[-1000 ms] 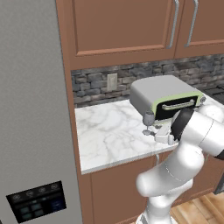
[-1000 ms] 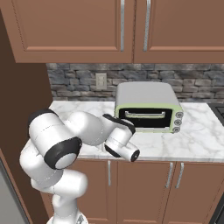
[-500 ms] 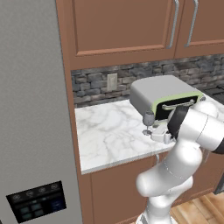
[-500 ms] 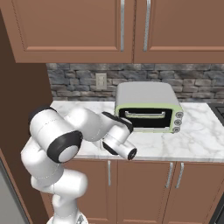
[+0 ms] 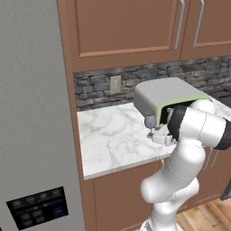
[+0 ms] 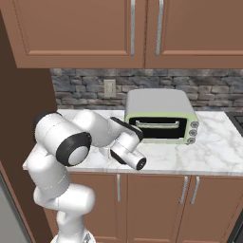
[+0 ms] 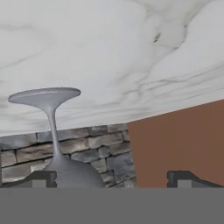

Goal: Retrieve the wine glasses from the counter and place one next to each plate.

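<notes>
No readable writing anywhere: the fridge panel showed small icons, too blurred to make out, and the toaster oven carried no label I could read.

Wine glass was a small translucent grey-blue stemmed piece with a rounded bowl, thin stem and flat round foot. It stood upright on the marble bench, just in front of the toaster oven's left front corner, well back from the bench's front edge.

Fingers were spread wide open, holding nothing. The hand view was rolled upside down: the glass's foot sat on the marble at the top, the bowl hung down beside the left fingertip, mostly to its inside. Can't tell whether it touched. The hand was level with the glass, just right of it, in the left base view.

Stone backsplash and a wall outlet behind, wood cabinets above.
</notes>
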